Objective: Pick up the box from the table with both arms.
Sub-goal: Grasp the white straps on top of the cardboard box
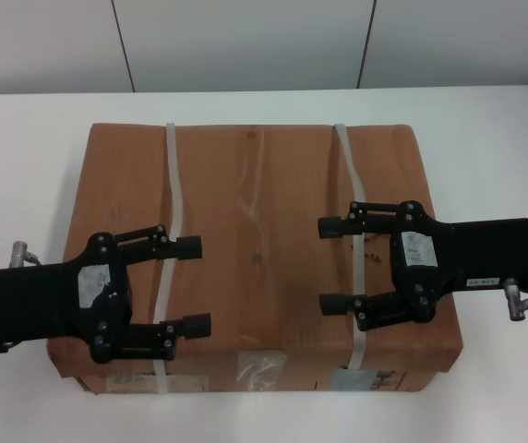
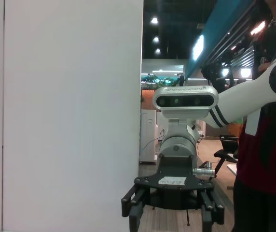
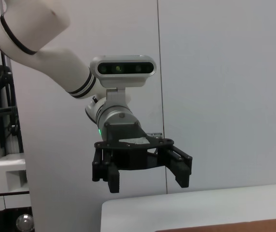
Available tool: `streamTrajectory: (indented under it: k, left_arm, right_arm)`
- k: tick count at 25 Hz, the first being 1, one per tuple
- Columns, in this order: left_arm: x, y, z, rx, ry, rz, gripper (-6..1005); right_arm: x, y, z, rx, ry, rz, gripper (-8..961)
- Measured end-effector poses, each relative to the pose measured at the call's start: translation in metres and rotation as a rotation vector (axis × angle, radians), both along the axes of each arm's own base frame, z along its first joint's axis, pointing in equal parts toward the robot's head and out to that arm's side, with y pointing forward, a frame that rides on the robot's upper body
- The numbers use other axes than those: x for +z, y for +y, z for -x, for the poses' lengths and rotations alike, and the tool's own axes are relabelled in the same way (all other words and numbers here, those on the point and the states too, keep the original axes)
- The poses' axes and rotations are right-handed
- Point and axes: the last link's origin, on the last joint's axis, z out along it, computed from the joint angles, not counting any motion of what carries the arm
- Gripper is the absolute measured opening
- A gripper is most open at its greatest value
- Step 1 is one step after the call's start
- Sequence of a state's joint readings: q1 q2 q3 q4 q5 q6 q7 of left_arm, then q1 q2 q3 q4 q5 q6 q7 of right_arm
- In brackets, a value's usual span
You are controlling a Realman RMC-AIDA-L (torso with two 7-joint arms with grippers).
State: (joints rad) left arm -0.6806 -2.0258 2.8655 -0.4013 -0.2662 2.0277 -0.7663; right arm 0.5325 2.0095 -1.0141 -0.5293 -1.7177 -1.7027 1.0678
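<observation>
Claws over box, both spread wide.
Left claw [image 1: 197, 286] and right claw [image 1: 331, 263] reach inward above the box [image 1: 255, 221] on the counter [image 1: 486, 138], gripping nothing.

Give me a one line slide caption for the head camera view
Open left gripper and right gripper face each other above the strapped cardboard box on the white table.

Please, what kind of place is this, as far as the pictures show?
Probably an indoor robot lab or demo hall, not a home. A strapped cardboard box lies on a plain white table before pale wall panels, and beyond a white partition ceiling spotlights light an open hall.
</observation>
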Motion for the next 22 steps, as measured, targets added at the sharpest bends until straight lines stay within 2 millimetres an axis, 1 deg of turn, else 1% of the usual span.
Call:
streamTrajectory:
  k: [22]
  left_arm:
    - [-0.0008,0.0009,0.0008,0.01,-0.002,-0.016,808]
  right_arm:
    - [0.0005,-0.0009,0.0007,0.004,0.007,0.004,870]
